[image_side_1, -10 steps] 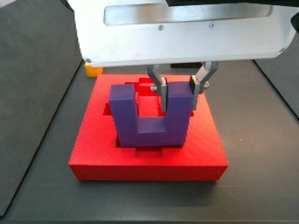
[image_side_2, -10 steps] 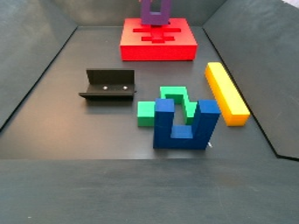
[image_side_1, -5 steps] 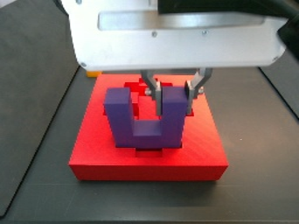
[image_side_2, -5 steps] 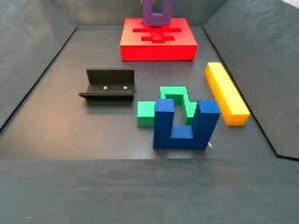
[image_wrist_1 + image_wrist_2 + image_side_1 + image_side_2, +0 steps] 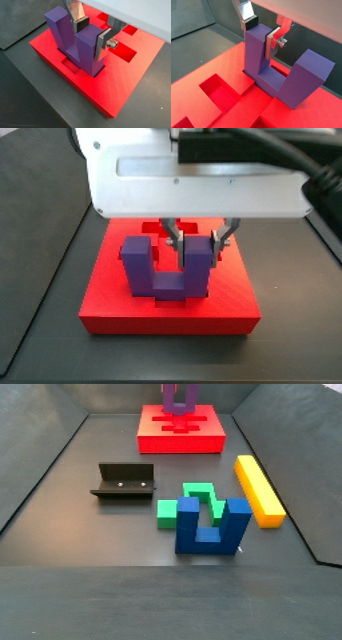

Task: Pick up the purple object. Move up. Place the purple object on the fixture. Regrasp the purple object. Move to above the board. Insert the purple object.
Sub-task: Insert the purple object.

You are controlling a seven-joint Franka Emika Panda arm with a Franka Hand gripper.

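Observation:
The purple object [image 5: 85, 57] stands upright on the board [image 5: 130, 87], its base sunk into a bar-shaped recess; both side views show it there [image 5: 160, 280] [image 5: 178, 396]. My gripper [image 5: 91, 36] straddles one prong near its top, shut on it, with the silver plates against opposite faces [image 5: 261, 34]. In a side view the gripper [image 5: 198, 240] hangs under the white wrist housing, right over the board [image 5: 120, 313]. The fixture [image 5: 123, 481] sits bare on the dark floor, well away from the board [image 5: 201, 439].
A yellow bar [image 5: 259, 488] lies beside a blue two-pronged piece [image 5: 211, 529] and a green block [image 5: 174, 506], nearer the camera than the board. Further cross-shaped recesses [image 5: 218, 91] show in the board's top. Dark sloping walls ring the floor.
The gripper has moved down with the purple object. The block's base, which hung above the board a second ago, now sits in the recess.

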